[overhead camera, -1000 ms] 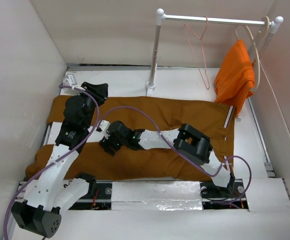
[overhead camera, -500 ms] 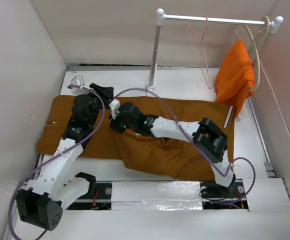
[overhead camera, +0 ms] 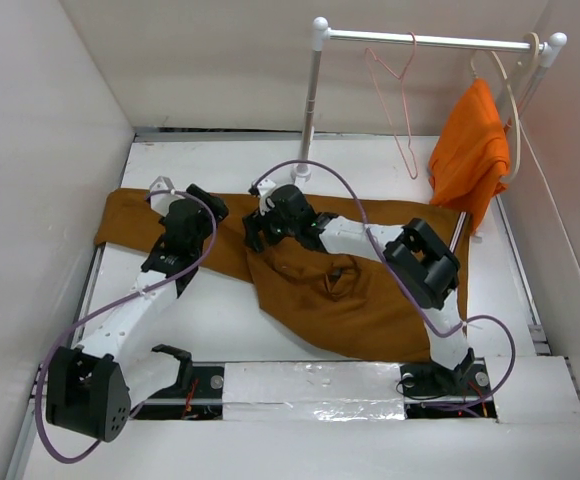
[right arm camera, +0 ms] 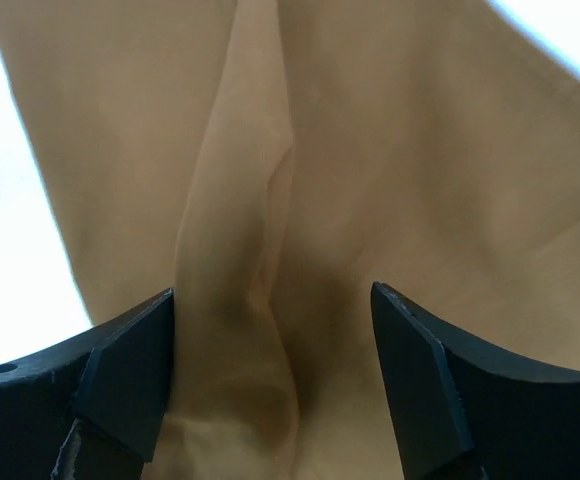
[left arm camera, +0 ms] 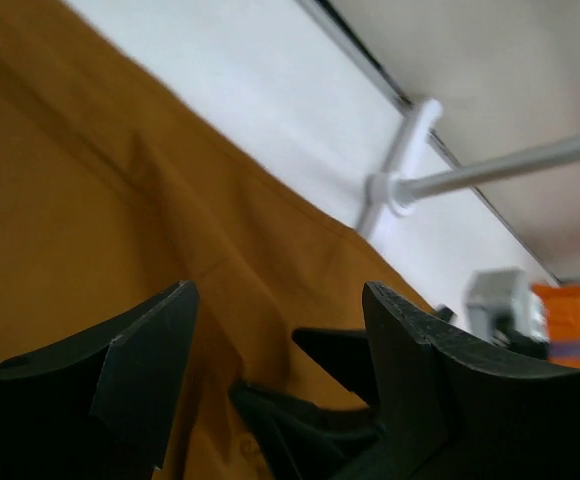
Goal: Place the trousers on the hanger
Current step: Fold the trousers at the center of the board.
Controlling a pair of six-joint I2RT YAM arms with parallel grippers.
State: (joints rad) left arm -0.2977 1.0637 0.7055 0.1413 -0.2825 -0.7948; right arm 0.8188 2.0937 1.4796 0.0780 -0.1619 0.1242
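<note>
Both arms reach over the trousers (overhead camera: 340,300), which lie rumpled on the table (overhead camera: 220,330), one leg stretched leftward along the far side. The right end effector (right arm camera: 270,290) is released, its fingers spread either side of a raised ridge of ochre cloth without pinching it. The left end effector (left arm camera: 278,290) is also released, hovering over flat fabric.

The step looks like folding the near leg over onto the far one. The later lift would go best by clenching squarely on that ridge, taking both layers, and lifting near mid-length so the halves hang evenly.

Farther back, the hanger (overhead camera: 402,110) dangles from the rail (overhead camera: 430,41), well apart from the trousers, beside an orange garment (overhead camera: 467,150). No brand, label or writing is readable.
</note>
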